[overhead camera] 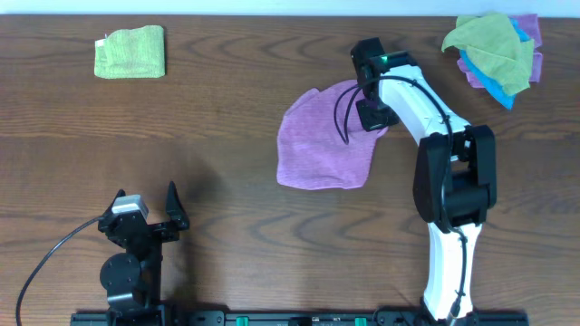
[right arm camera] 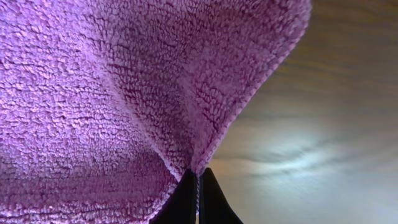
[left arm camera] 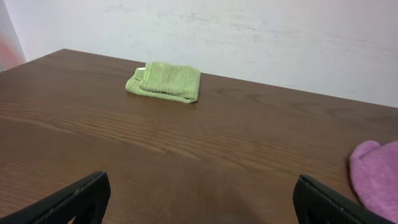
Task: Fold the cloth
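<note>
Brown table (overhead camera: 217, 118): purple cloth (overhead camera: 317, 149), green cloth (overhead camera: 130, 52)

From above, the right pincer (overhead camera: 372, 113) hides the corner of the cloth (overhead camera: 322, 140) beneath it. Up close, we see the cloth run off the picture above the pincer. The table (right arm camera: 323, 143) beside the pincer is blurry.

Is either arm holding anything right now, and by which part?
The right gripper pinches the soft lilac-purple microfibre cloth by its hemmed edge near a corner. The left gripper is open, holding nothing.
</note>
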### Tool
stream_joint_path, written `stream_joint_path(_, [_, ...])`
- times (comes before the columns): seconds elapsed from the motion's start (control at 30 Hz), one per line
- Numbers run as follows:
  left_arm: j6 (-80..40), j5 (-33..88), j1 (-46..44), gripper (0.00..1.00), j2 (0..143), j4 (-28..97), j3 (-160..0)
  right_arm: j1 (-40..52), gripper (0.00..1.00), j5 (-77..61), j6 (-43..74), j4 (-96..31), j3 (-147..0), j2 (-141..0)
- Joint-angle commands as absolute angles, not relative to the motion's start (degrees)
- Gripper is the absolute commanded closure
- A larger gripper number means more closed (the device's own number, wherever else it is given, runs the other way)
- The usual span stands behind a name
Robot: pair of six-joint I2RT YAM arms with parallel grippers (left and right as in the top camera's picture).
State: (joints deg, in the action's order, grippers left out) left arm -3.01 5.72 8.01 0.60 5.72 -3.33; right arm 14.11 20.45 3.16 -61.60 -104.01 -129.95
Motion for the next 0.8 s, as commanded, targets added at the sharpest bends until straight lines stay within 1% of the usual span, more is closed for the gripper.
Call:
stream_joint_path(0.0, [-3.2, 5.4, 7.7, 0.05, 0.3, 6.6, -1.5, 14.4, 0.98, 31.2, 3.1, -62.7, -107.7, -130.5])
stream_joint_path(0.1, [-3.2, 5.4, 7.7, 0.05, 0.3, 6.6, -1.5, 14.9, 0.99, 42.4, 4.1, -63.5, -110.2, -130.4])
stream_joint_path(0.17, [-3.2, 5.4, 7.7, 0.05, 0.3, 6.6, -1.5, 15.0, 0.98, 43.5, 3.9, -63.7, -111.4, -129.9])
stream_joint_path(0.23, [-3.2, 5.4, 7.7, 0.05, 0.3, 6.6, -1.5, 15.1, 0.99, 42.5, -0.3, -64.4, -111.9, -129.5])
stream_joint_path(0.33, [-3.2, 5.4, 7.7, 0.05, 0.3, 6.6, -1.5, 15.5, 0.98, 47.6, -0.3, -64.1, -112.1, -128.6])
stream_joint_path(0.4, [-3.2, 5.4, 7.7, 0.04, 0.3, 6.6, -1.5, 15.7, 0.99, 43.9, -0.7, -63.9, -112.2, -127.6])
stream_joint_path(0.47, [-3.2, 5.4, 7.7, 0.04, 0.3, 6.6, -1.5, 15.7, 0.99, 33.5, -5.7, -64.1, -112.3, -126.9])
stream_joint_path(0.5, [-3.2, 5.4, 7.7, 0.05, 0.3, 6.6, -1.5, 15.6, 0.98, 32.5, -6.0, -64.1, -112.4, -126.7])
stream_joint_path(0.53, [-3.2, 5.4, 7.7, 0.05, 0.3, 6.6, -1.5, 15.6, 0.99, 36.6, -3.5, -64.2, -112.4, -126.7])
stream_joint_path(0.6, [-3.2, 5.4, 7.7, 0.05, 0.3, 6.6, -1.5, 15.9, 0.99, 53.7, 4.9, -65.5, -112.3, -126.7])
stream_joint_path(0.63, [-3.2, 5.4, 7.7, 0.05, 0.3, 6.6, -1.5, 16.2, 0.99, 57.8, 5.4, -65.3, -112.3, -126.7])
stream_joint_path(0.67, [-3.2, 5.4, 7.7, 0.04, 0.3, 6.6, -1.5, 16.3, 0.99, 56.8, 3.9, -64.6, -112.4, -126.7])
stream_joint_path(0.73, [-3.2, 5.4, 7.7, 0.05, 0.3, 6.6, -1.5, 16.0, 0.99, 43.1, -3.7, -64.0, -112.4, -125.9])
stream_joint_path(0.77, [-3.2, 5.4, 7.7, 0.05, 0.3, 6.6, -1.5, 15.6, 0.98, 42.2, -2.8, -63.8, -112.4, -125.5])
